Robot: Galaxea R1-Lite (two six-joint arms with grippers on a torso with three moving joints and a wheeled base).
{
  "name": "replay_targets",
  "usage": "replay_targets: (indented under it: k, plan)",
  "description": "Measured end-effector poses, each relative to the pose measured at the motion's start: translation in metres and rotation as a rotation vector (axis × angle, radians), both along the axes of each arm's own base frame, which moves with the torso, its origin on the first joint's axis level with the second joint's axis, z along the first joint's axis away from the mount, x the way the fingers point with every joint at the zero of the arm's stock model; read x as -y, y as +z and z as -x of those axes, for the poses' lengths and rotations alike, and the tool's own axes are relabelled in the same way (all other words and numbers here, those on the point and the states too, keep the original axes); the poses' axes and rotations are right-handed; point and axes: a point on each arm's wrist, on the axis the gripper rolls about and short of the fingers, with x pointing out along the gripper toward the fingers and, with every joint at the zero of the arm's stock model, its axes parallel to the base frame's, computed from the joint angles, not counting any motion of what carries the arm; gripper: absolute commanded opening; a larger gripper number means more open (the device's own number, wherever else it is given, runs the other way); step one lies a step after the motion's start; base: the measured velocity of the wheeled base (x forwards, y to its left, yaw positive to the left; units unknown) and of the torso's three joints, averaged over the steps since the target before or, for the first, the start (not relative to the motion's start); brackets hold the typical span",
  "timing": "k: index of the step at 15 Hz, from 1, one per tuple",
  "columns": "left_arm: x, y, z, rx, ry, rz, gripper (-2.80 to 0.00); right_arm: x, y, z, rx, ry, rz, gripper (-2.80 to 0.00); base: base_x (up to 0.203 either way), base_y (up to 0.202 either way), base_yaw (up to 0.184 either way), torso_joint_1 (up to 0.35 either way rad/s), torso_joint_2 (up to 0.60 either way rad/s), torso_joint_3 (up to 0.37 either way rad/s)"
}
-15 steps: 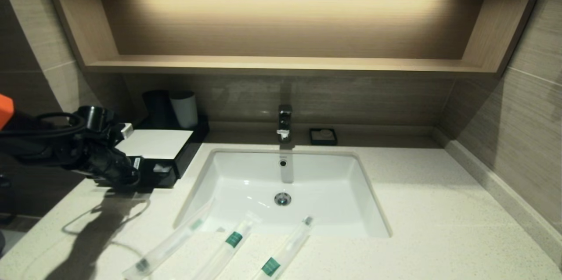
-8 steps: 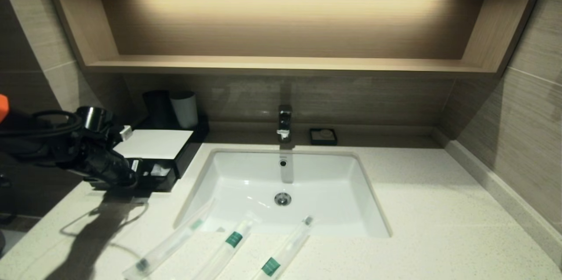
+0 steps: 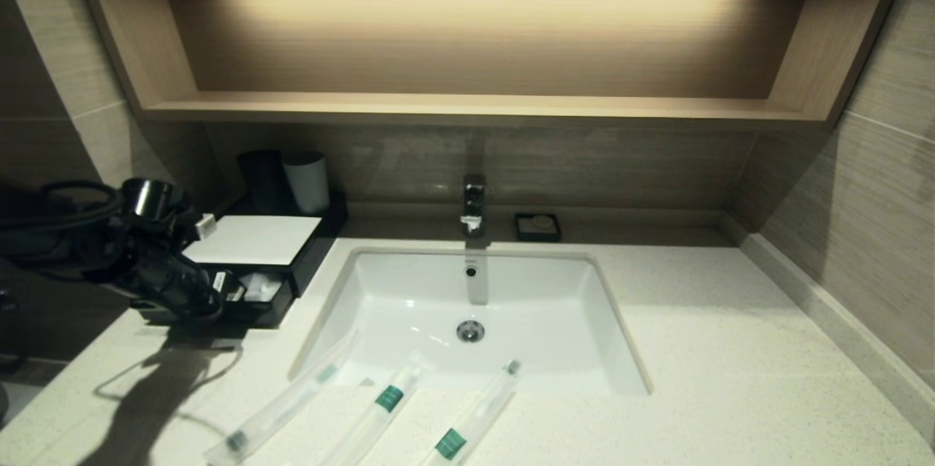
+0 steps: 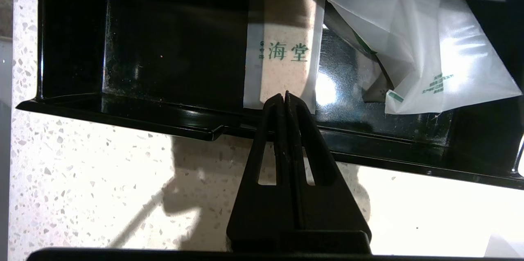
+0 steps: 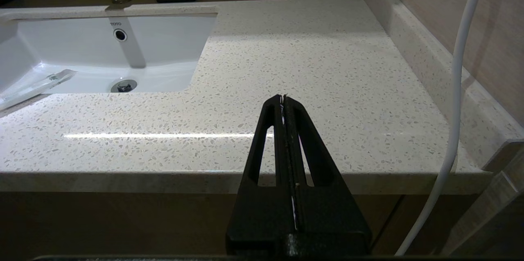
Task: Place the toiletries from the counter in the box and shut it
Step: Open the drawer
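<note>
Across the pale speckled stone table (image 3: 694, 349), three clear-sleeved slim toiletries (image 3: 380, 404) lie at six o'clock, while the left gripper (image 4: 285, 96), fingers closed and empty, pulls the low black white-topped box's (image 3: 252, 239) drawer open at nine o'clock; next, a pickup; right gripper (image 5: 283, 98) closed, parked.

My left arm (image 3: 109, 254) is matte black, looped with black cables and capped at its 12 o'clock end by a shiny metal-rimmed cylinder; small white labels sit on its 3 o'clock side. My left gripper (image 4: 285, 96) ends in two slim black fingers with a grainy texture, each a tapering wedge pierced by a triangular slot. My right gripper (image 5: 283, 98) has matching black slotted fingers; a white cable (image 5: 458, 68) runs at its 3 o'clock side.
</note>
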Motion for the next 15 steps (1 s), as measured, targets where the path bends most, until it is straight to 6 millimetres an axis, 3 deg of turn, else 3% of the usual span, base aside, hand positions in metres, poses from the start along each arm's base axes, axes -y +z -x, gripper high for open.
replay_targets:
  k: [15]
  plan:
    - [0.001, 0.023, 0.029, -0.086, 0.01, 0.015, -2.8, 0.0, 0.0, 0.0, 0.0, 0.0, 0.0, -2.8, 0.0, 0.0, 0.0, 0.0, 0.0, 0.0]
